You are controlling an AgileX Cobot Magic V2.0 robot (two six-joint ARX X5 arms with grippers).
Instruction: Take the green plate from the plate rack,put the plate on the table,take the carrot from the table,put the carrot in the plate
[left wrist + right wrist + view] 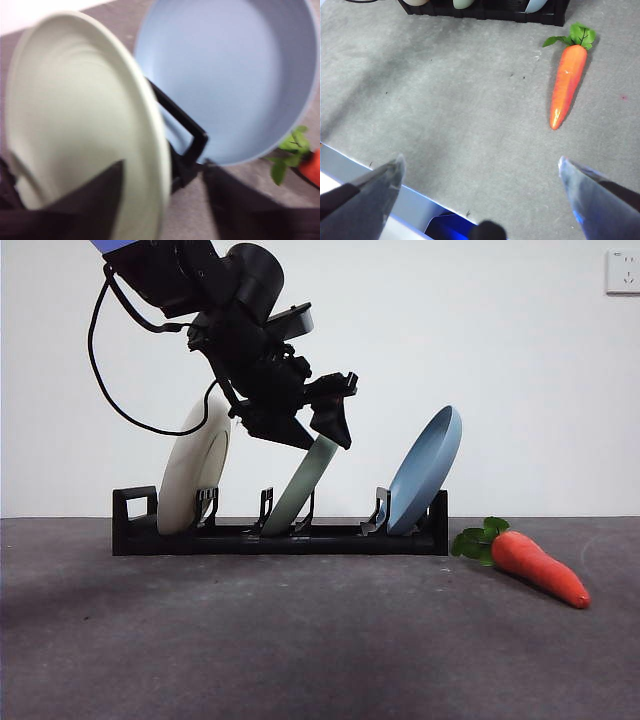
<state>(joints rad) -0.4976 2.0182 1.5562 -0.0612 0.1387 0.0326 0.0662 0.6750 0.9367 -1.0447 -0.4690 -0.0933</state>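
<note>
At the top rim of the green plate (305, 487), the left gripper (322, 432), reaching down from the upper left in the front view, jaws spread with one on each side of the rim, not visibly pressed onto it. Still seated in the middle slot of the plate rack (280, 536), that plate (82, 135), leaning right, between a cream-white plate (195, 475) at the looped end and a blue plate (425, 472) at the other. Seen from the left wrist, one dark jaw in front of the green plate's face, the other beyond its edge toward the blue plate (225, 75). On the table (300, 640), just right of the rack, the carrot (538, 566), leaves toward the rack, tip pointing away. Over bare table (460, 100), well apart from the carrot (566, 85), the right gripper (480, 175), jaws wide apart and holding nothing.
</note>
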